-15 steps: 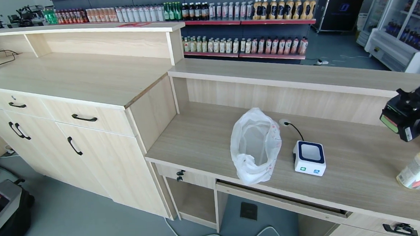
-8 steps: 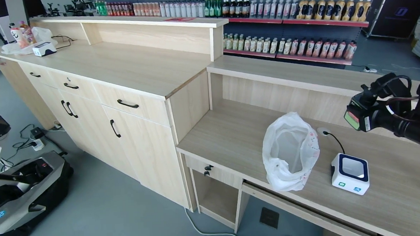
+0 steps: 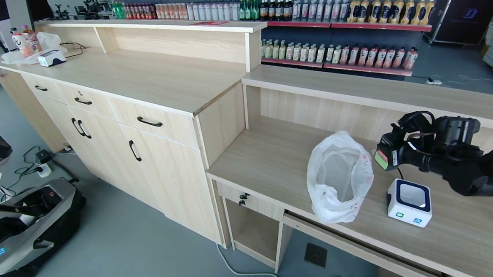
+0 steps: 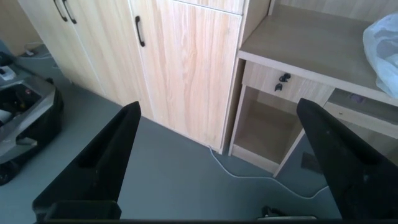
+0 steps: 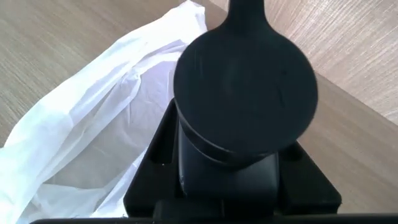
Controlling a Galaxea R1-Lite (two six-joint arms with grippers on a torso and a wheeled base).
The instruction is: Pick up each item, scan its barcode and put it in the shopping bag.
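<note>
Held high in front of the bench [image 3: 273,162], the left claw [image 4: 217,106] was released, its two dark fingers [image 4: 93,168] spread wide above the grey floor [image 4: 180,180]. It faced the pale cupboard doors [image 4: 186,56] and the small drawer with a key lock [image 4: 283,81] under the bench edge. On the bench top stood the white shopping bag [image 3: 341,178], upright and slumped a little, with its mouth gaping open towards the robot. Just beside it, on the robot's right and apart from it, sat the white barcode scanner [image 3: 409,196] with its dark window facing up. The right claw [image 3: 389,156] hung above the bench between the bag and the scanner, close to the bag's upper rim and a little behind the scanner. It was clenched around a black item. From the right wrist the bag's crumpled opening lay to the left of that item. Behind them rose the raised back ledge [image 3: 353,86] of the bench. Farther left stood a taller counter [image 3: 142,76], and beyond it long shelves of bottled drinks [image 3: 335,53] ran along the wall.
</note>
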